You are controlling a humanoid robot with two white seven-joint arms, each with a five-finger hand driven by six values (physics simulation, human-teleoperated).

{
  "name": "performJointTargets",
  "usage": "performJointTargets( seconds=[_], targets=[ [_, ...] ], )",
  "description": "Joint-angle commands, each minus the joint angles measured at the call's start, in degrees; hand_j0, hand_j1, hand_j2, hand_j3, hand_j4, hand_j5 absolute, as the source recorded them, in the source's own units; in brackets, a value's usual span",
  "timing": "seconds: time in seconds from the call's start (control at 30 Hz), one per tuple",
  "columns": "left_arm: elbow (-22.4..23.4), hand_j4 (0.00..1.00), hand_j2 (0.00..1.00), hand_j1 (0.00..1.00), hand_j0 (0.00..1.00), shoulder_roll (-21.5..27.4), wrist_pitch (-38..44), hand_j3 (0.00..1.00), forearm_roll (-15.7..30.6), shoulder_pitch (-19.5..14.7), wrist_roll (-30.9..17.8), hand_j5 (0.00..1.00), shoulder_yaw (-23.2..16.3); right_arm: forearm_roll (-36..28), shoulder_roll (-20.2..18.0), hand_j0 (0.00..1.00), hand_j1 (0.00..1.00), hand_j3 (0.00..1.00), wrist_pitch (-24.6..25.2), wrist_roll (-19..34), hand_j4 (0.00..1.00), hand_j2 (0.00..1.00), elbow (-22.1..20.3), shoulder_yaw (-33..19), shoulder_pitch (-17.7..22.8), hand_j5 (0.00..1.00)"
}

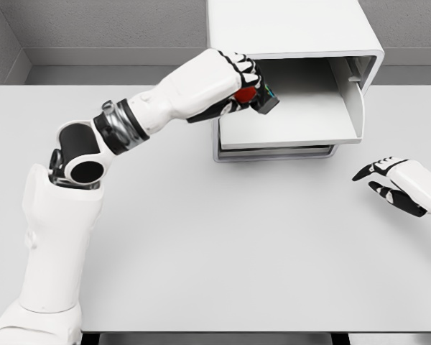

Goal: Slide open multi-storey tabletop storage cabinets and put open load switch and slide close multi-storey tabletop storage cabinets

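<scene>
Left hand [246,86] fingers curled on load switch [262,98] at open drawer [291,122] edge; right hand [391,181] spread over worktop [223,244]. Risks clipping cabinet [294,32] shell, dropping outside

Bright, even light fills the render — soft and diffuse, with no single lamp betraying itself. The pale surface [223,251] reads almost uniformly grey-white, free of glare or hot spots. Shadows are faint: a thin dark line sits under the cabinet [294,43] where it meets the surface, but the cabinet's open interior shades much darker toward its back and left wall. The white arm shells show gentle grey shading on their undersides. Everything is sharp from front edge to back wall — no motion blur, no grain, and straight edges stay straight out to the corners.
</scene>
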Motion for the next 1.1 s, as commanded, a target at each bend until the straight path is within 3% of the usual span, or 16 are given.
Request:
performJointTargets(
  seconds=[0.0,0.4,1.07],
  targets=[
    [1.59,0.38,0.38,0.38,0.38,-0.32,0.17,0.38,0.19,0.09,0.05,0.38,-0.9,-0.28,0.07,0.52,0.52,0.52,0.07,-0.01,0.52,0.52,-0.2,0.03,0.0,0.52],
    [1.76,0.38,0.38,0.38,0.38,-0.32,0.17,0.38,-3.07,-0.53,0.05,0.38,-4.33,-0.28,0.16,0.53,0.53,0.53,0.07,-0.01,0.53,0.53,-0.47,0.38,-0.18,0.53],
    [7.04,0.38,0.38,0.38,0.38,-0.32,0.17,0.38,-4.12,-3.16,0.05,0.38,-8.81,-0.28,0.42,0.53,0.53,0.53,0.07,-0.01,0.53,0.53,-0.47,0.29,-0.35,0.53]
  ],
)
